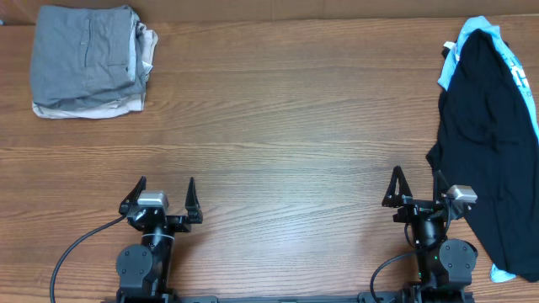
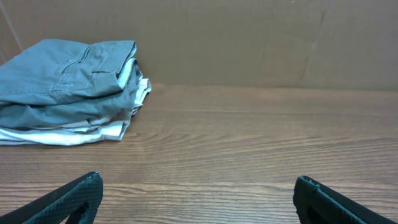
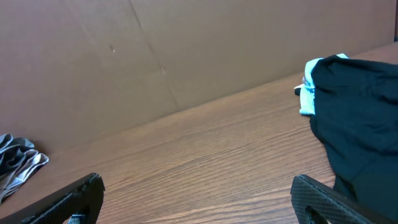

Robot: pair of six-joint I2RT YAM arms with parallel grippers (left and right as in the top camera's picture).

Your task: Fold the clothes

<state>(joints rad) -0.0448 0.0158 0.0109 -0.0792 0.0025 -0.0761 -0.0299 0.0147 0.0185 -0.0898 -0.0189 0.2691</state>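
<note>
- Folded grey trousers stack (image 1: 84, 61) is seen far left on desk (image 1: 286, 109).
- Unfolded black garment (image 1: 488, 135) is spread at right edge, over light-blue garment (image 1: 472, 25).
- L end effector (image 1: 165, 189) & R end effector (image 1: 417, 183) are parked near edge, fingers parted, nothing held.

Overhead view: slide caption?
Left gripper and right gripper open and empty; folded clothes far left, unfolded black garment on the right.

Folded grey stack (image 1: 84, 61) far left — unfolded black garment (image 1: 488, 135) far right
</note>
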